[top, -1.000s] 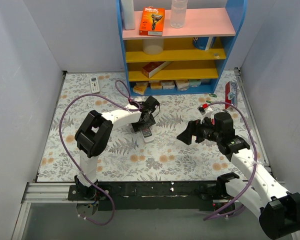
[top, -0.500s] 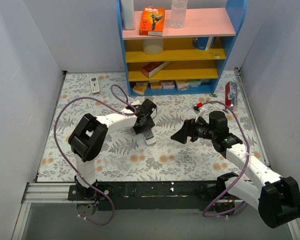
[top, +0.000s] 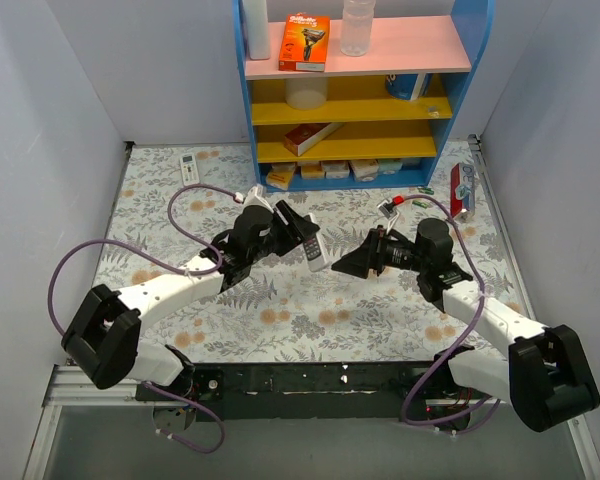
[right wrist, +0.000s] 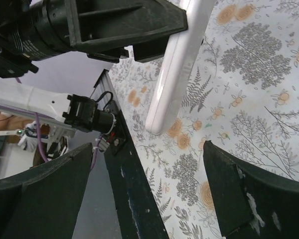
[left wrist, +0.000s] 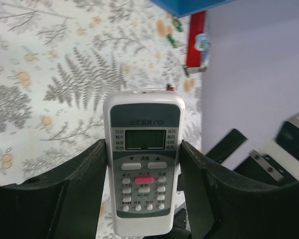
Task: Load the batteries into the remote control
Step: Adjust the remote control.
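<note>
From above: the left gripper (top: 302,238) holds the remote control (top: 315,248) clear of the flowered table (top: 280,320), near the centre; the right gripper (top: 358,258) faces it from 3 o'clock, fingers spread wide and holding nothing; a shelf unit (top: 242,110) at 12 o'clock carries an orange box (top: 304,40) and a clear bottle (top: 356,25) on top, with cartons lower down; a smaller remote (top: 189,168) lies at 10 o'clock; the batteries cannot be made out.

Left wrist: the fingers pinch the remote control's long edges around the middle, display facing the camera; a red sliver shows beyond its 12 o'clock end, too small to name.

Right wrist: the remote control's smooth white edge hangs at 12 o'clock, ahead of the spread fingers and apart from them; whether its battery bay is open or filled cannot be seen.

Likely light, stiff and slick; best taken by the long edges, leaving the back free.
</note>
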You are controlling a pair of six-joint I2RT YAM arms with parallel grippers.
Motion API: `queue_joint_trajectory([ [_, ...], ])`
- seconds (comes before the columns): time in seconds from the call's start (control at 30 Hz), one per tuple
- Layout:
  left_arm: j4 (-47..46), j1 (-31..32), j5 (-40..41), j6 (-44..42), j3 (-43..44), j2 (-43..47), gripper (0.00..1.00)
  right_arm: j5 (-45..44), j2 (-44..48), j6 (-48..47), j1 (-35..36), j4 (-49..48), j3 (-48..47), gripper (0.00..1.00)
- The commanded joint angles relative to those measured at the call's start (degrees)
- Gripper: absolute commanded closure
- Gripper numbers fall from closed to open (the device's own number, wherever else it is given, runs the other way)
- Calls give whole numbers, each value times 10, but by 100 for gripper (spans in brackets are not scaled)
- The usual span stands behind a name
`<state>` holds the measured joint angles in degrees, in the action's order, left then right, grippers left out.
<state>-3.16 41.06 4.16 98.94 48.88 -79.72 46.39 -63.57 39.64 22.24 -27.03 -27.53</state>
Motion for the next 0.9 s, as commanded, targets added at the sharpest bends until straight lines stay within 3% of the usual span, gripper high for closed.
queue_joint_trajectory([
  [0.0, -137, 3, -63, -9, -34, 47, 87, 46, -18, 57, 6, -104, -24, 2],
  [0.53, -279, 3, -149, 7, -63, 69, 86, 92, -96, 222, 38, -390, -24, 2],
  [0.63, -287, 3, -158, 6, -64, 71, 86, 95, -109, 247, 46, -445, -24, 10],
  [0.73, -297, 3, -161, 5, -70, 74, 86, 100, -117, 251, 51, -458, -30, 25],
  [0.77, -300, 3, -163, 6, -72, 77, 86, 102, -119, 251, 52, -462, -31, 35],
  [0.83, -303, 3, -164, 4, -77, 81, 85, 105, -120, 251, 54, -465, -32, 45],
  [0.87, -302, 3, -163, 1, -77, 83, 85, 104, -119, 249, 54, -465, -32, 57],
])
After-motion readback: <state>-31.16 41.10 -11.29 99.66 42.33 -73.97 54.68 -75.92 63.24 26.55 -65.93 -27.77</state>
